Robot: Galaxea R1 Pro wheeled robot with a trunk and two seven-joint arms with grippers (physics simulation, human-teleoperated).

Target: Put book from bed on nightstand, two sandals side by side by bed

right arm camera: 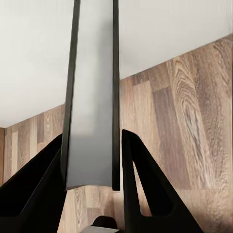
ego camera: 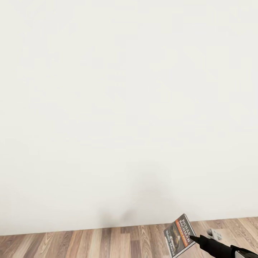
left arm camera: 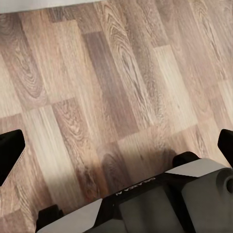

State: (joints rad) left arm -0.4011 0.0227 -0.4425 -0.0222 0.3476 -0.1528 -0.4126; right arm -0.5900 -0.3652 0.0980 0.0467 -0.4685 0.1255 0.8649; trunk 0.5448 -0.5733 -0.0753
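Observation:
The book (ego camera: pixel 180 234), dark grey with an orange band and white "RICHARD BACHMAN" lettering, hangs tilted above the floor at the lower right of the head view. My right gripper (ego camera: pixel 192 238) is shut on its lower edge. In the right wrist view the book (right arm camera: pixel 92 73) shows edge-on, clamped between the two black fingers (right arm camera: pixel 141 179) of the right gripper (right arm camera: pixel 92 145). My left gripper (left arm camera: pixel 118 145) is open over bare floor, its fingertips (left arm camera: pixel 9 153) far apart with nothing between them.
A plain white wall (ego camera: pixel 129 107) stands close ahead and meets the brown wood-plank floor (ego camera: pixel 89 245) low in the head view. A small grey object (ego camera: pixel 214 233) lies on the floor near the right arm. Part of the robot's grey body (left arm camera: pixel 170 199) sits below the left gripper.

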